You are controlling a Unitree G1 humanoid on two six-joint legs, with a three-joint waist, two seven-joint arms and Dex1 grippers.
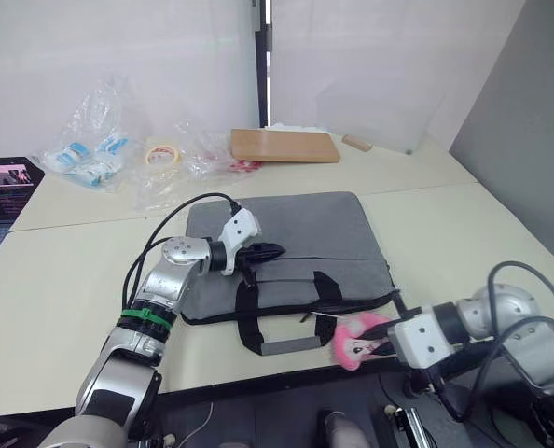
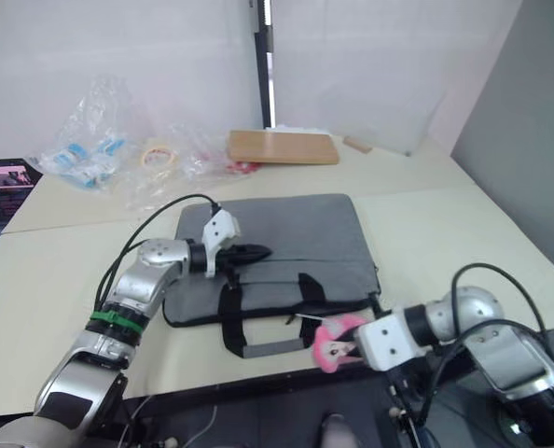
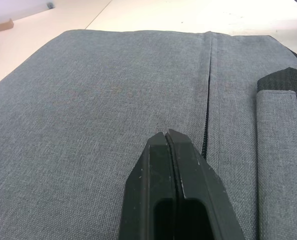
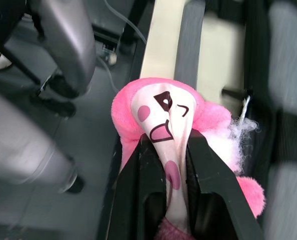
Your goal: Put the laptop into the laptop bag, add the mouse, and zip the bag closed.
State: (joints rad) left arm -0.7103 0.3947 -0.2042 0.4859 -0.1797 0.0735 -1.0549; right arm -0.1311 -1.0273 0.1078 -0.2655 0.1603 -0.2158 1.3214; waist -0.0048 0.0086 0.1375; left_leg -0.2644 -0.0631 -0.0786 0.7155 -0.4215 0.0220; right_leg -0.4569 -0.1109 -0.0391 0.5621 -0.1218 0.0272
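The grey laptop bag (image 1: pixel 305 229) lies flat in the middle of the table, its black strap handles (image 1: pixel 286 322) toward the front edge. My left gripper (image 1: pixel 275 250) rests low over the bag's top face beside the black zipper line (image 3: pixel 207 100); its fingers (image 3: pixel 186 165) are pressed together with nothing between them. At the table's front edge, right of the handles, my right gripper (image 1: pixel 381 347) is shut on a pink plush toy (image 4: pixel 161 100) with a face. The laptop and the mouse are out of view.
A brown cardboard slab (image 1: pixel 283 145) lies behind the bag, with a small wooden cylinder (image 1: pixel 357 143) to its right. Crumpled plastic bags (image 1: pixel 90 154) and a tape roll (image 1: pixel 161 153) sit at the back left. A small dark laptop (image 1: pixel 2 187) with a lit screen is at the far left.
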